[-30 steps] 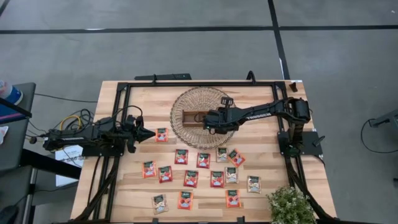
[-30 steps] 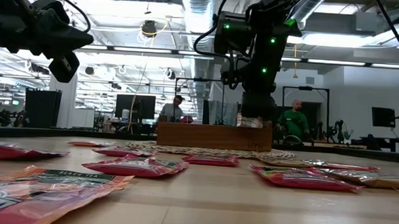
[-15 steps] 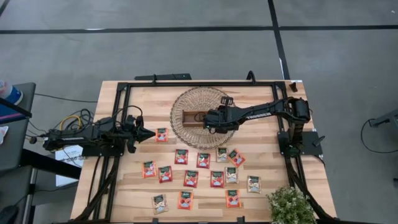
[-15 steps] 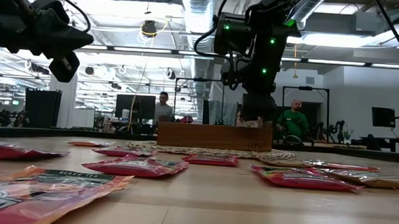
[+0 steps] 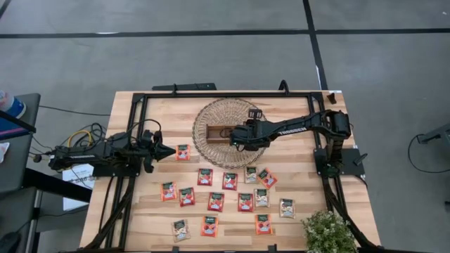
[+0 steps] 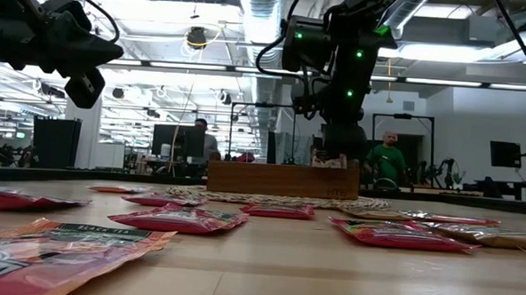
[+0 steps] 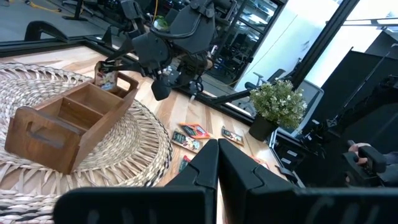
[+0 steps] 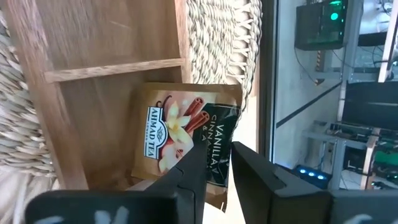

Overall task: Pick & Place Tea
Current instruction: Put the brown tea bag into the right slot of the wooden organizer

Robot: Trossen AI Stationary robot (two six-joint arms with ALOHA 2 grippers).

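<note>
right claw point(image 8: 214, 163) ajar around beige sachet point(image 8: 186, 134) in tray point(image 8: 106, 68) end compartment | left claw point(image 7: 217, 163) shut, empty, counter's left edge | risk: sachet snags a finger, lifts back out

one pale beige tea sachet point(image 8: 186, 140), printed with a vanilla flower and cinnamon sticks and a dark label band, stands on edge in an end compartment of the wooden tray point(image 8: 112, 43), leaning on its wall. the other sachets point(image 5: 230, 180) lie flat and scattered on the table point(image 5: 162, 112), mostly red-orange with a few pale ones, each separate. one red sachet point(image 5: 183, 152) lies alone, just beside the woven mat point(image 5: 211, 112).
</note>
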